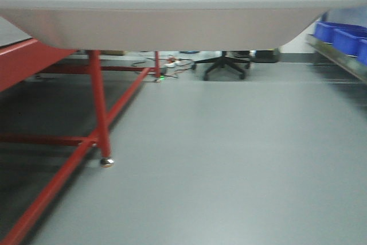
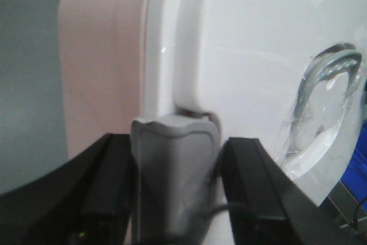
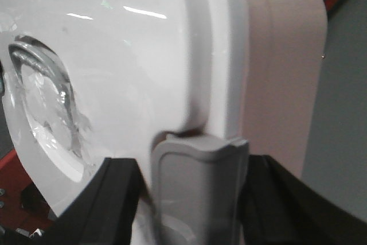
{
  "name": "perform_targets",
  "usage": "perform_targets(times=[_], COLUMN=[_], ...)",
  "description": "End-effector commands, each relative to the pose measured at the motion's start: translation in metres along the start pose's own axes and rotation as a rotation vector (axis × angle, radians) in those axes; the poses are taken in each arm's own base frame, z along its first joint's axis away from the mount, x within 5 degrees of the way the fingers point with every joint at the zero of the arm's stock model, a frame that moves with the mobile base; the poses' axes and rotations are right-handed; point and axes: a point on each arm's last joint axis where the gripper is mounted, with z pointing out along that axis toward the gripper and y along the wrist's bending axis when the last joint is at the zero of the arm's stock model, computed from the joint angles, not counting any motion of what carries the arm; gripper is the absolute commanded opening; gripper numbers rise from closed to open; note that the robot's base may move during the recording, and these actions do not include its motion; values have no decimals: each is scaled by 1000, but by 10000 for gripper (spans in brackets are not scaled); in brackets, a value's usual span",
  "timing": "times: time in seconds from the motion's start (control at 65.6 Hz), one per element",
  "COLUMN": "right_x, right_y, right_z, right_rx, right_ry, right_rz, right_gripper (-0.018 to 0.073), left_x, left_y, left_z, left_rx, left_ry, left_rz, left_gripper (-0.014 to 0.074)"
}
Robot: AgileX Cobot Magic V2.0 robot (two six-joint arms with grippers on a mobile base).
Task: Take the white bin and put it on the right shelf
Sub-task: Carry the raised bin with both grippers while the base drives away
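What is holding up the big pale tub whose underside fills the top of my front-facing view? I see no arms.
Observer: The left gripper has its black fingers clamped on a grey plastic latch at the edge of the large translucent pinkish-white plastic bin.
Operator: And the right?
Observer: The right gripper has its fingers clamped on a second grey latch.
Operator: Lid on?
Observer: Yes, a glossy white lid with a recessed centre.

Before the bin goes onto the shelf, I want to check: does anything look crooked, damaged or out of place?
Nothing serious. The white bin hangs level with its lid seated; the left gripper and right gripper each clamp a grey clip. Only loose cables lie on the floor by the red frame.
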Motion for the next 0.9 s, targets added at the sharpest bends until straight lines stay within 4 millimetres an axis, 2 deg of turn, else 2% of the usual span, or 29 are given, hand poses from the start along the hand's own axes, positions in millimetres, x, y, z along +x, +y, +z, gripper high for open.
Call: perform_targets(times=[0.0, 0.884], right_x=[-10, -10], right_y=[39, 39], right_z=[-10, -10], right_rx=[-305, -305], right_ry=[-51, -51], right_rz=[22, 22], right_gripper=[422, 422], left_x=[-6, -6], left_y=[-35, -35], left_z=[-8, -8], left_rx=[275, 275], left_ry=[-13, -13], left_rz=[-6, -6], left_gripper=[187, 187])
